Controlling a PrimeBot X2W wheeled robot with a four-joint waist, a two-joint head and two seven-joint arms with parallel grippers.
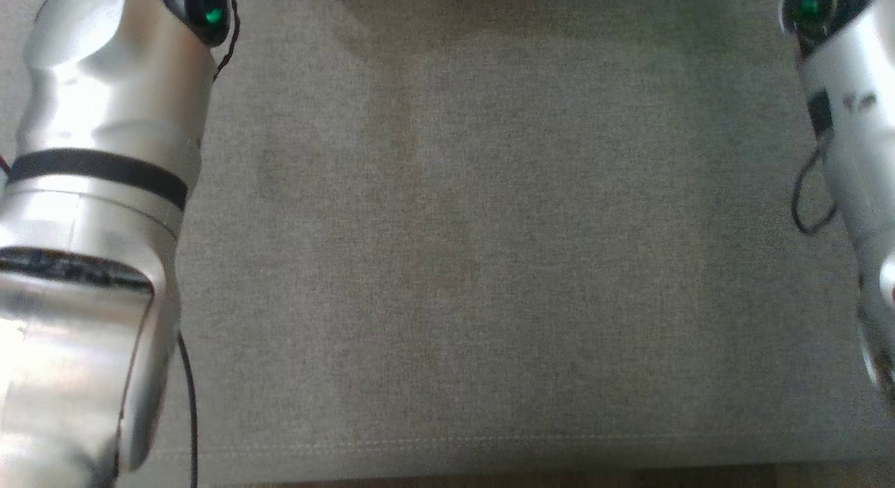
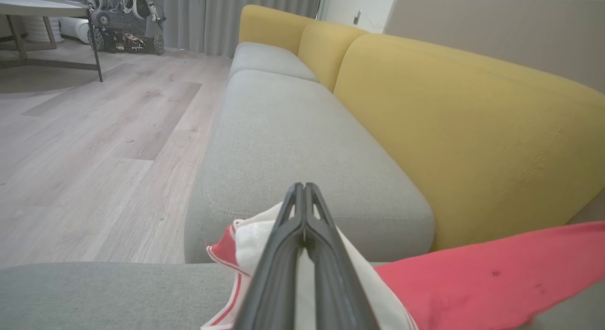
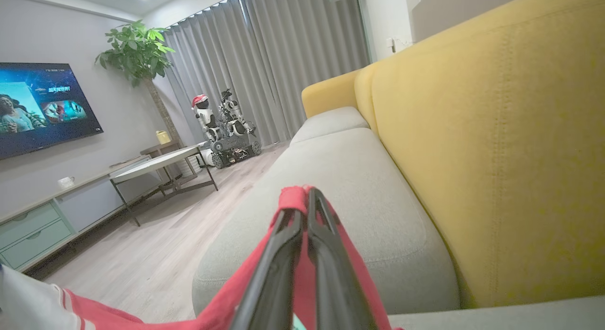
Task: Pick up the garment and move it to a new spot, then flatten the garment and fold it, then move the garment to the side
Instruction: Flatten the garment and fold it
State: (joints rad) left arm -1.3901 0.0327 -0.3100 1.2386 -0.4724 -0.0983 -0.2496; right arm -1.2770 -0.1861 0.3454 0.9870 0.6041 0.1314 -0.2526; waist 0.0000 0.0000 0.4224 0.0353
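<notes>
While the left fingers (image 2: 303,188) clamp the garment (image 2: 472,278) by its white sleeve and the right fingers (image 3: 306,195) by a red edge, it spans between them: the carrying step appears in hand. Next, it needs lowering onto the sofa (image 2: 283,131) seat ahead of the fingers, then spreading flat.

— What of the garment (image 2: 472,278) can't you see, over the sofa (image 2: 293,131)?
— Its red cloth runs off the edge before the sofa's back; your left gripper (image 2: 305,188) hides the white sleeve (image 2: 250,245) through its middle.
</notes>
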